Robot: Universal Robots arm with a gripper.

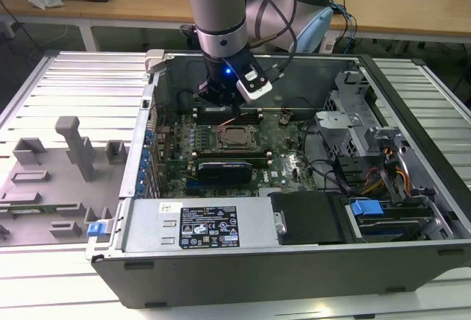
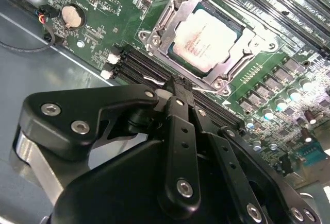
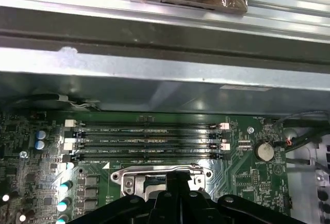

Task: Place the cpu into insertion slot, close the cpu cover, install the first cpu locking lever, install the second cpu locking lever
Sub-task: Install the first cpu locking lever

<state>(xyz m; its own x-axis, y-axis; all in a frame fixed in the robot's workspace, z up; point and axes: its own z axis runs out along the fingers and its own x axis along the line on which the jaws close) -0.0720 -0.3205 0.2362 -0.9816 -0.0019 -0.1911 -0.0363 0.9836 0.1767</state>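
The cpu (image 2: pixel 202 39), a silvery-beige square, lies flat in the insertion slot (image 1: pixel 237 137) on the green motherboard. The grey cpu cover (image 2: pixel 233 62) lies down around it, and the chip shows through its window. My gripper (image 2: pixel 178 86) is shut, with its black fingers (image 2: pixel 178 131) pressed together. Its tips stand at the socket's edge on the side of the memory slots, just above a thin metal lever rod (image 2: pixel 206 87). In the exterior view the gripper (image 1: pixel 223 105) hangs inside the case, just behind the socket. In the first wrist view its tips (image 3: pixel 178 175) meet over the cover's rim (image 3: pixel 154 174).
Long black memory slots (image 3: pixel 147 141) run beside the socket, and a coin battery (image 3: pixel 264 151) sits past them. A black expansion card (image 1: pixel 224 167) lies in front of the socket. The case's walls (image 1: pixel 221 268), the drive cage (image 1: pixel 353 125) and cables (image 1: pixel 383 176) hem in the board.
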